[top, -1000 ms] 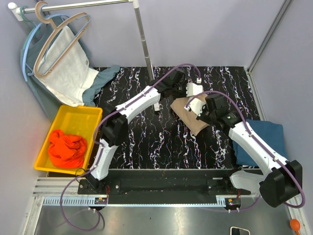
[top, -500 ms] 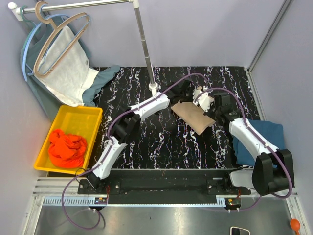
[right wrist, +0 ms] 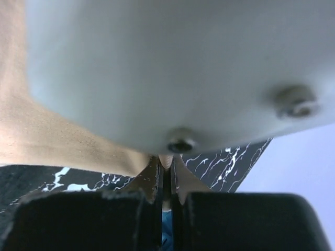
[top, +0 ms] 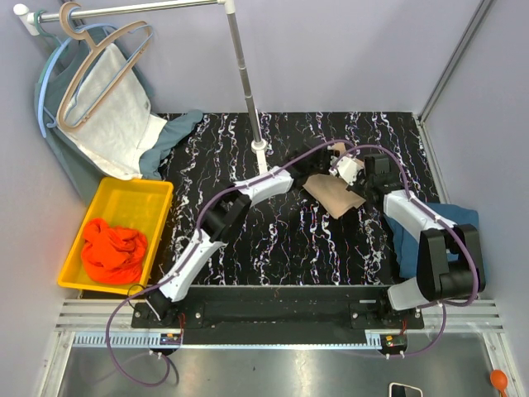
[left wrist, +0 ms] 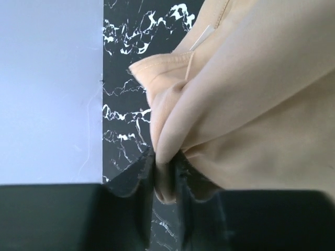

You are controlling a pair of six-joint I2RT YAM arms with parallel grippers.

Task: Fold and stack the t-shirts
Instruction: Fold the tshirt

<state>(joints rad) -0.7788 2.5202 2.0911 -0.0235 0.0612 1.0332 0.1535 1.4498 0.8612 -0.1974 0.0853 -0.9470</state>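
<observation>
The beige-tan t-shirt (top: 335, 197) lies folded small on the black marbled table (top: 273, 240), right of centre. My left gripper (top: 322, 168) is opening on a fold of its edge, and the pinched cloth shows between the fingers in the left wrist view (left wrist: 165, 175). My right gripper (top: 354, 176) is shut on a thin beige edge (right wrist: 166, 163), close beside the left one. The dark teal-blue t-shirt (top: 442, 225) lies at the table's right edge under my right arm. The orange-red t-shirt (top: 111, 251) is bunched in the yellow bin (top: 136, 194).
A clothes-rail pole (top: 246, 83) stands at the back centre. Hangers on the rail at the back left carry a white cloth (top: 111, 112) and a grey-green garment (top: 173, 132). A white housing (right wrist: 172, 68) fills the top of the right wrist view.
Both grippers have moved right and towards the back, carrying the beige shirt with them. The shirt now lies farther right and looks smaller.
</observation>
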